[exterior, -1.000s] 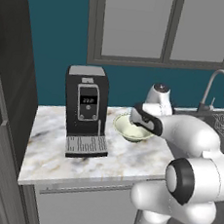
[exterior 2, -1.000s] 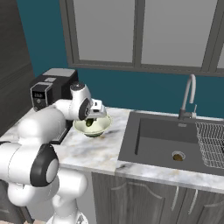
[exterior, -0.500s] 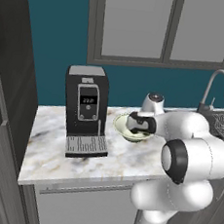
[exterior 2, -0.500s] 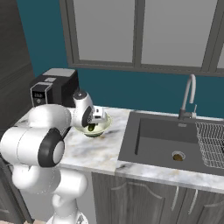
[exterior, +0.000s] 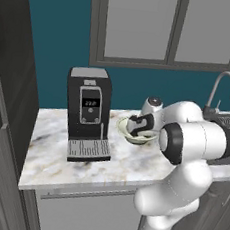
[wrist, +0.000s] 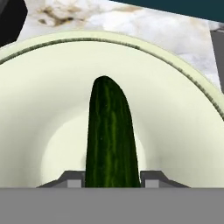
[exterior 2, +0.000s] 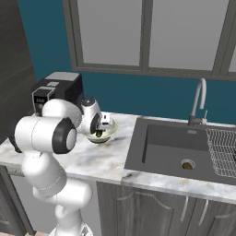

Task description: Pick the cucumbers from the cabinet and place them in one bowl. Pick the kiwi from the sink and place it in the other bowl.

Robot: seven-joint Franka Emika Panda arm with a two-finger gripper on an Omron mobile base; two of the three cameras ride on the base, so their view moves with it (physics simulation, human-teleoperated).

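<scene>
One dark green cucumber (wrist: 111, 135) points into the cream-yellowish bowl (wrist: 183, 74), its near end held between my fingertips. My gripper (wrist: 112, 177) is shut on it. The bowl (exterior: 123, 126) stands on the marble counter to the right of the coffee machine, and my gripper (exterior: 136, 125) reaches down into it. From the right, the bowl (exterior 2: 109, 133) sits left of the sink (exterior 2: 170, 143), with my gripper (exterior 2: 100, 124) over it. The tall grey cabinet (exterior: 8, 101) stands at the far left. The kiwi lies in the sink, and the other bowl is out of view.
A black coffee machine (exterior: 87, 111) stands close to the left of the bowl. A chrome gooseneck tap (exterior 2: 198, 99) rises behind the sink, and a wire rack (exterior 2: 223, 150) lies at its right. Grey window frames run along the teal wall behind.
The arm has folded in and lowered the hand with the cucumber from above the bowl down into it.
</scene>
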